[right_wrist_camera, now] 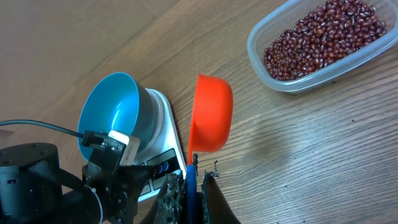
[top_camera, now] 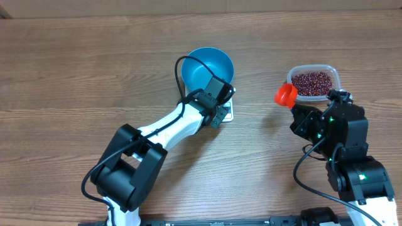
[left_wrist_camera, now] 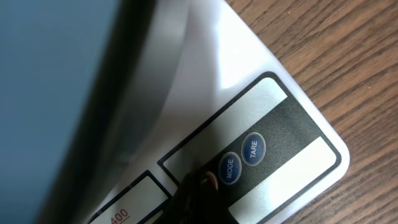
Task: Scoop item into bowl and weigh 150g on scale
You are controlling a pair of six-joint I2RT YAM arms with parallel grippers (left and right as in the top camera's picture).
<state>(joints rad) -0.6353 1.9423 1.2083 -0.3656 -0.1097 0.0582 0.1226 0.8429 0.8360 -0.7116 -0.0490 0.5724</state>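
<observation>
I see left pincer (left_wrist_camera: 200,198) closed, tip on scale (left_wrist_camera: 249,93) beside MODE (left_wrist_camera: 229,168) (bowl (left_wrist_camera: 56,74) just ahead); right pincer (right_wrist_camera: 190,196) clamped on scoop (right_wrist_camera: 211,112), beans (right_wrist_camera: 323,37) ahead-right.

- Kitchen?
- More likely a robotics lab bench. Bare wood-grain table (top_camera: 63,56), left arm (top_camera: 169,129) reaching in from left of the scale (left_wrist_camera: 205,81), right arm (top_camera: 352,144) well right of it.
- Anything else?
- Black cable (top_camera: 179,70) looping just beside the scale.
</observation>
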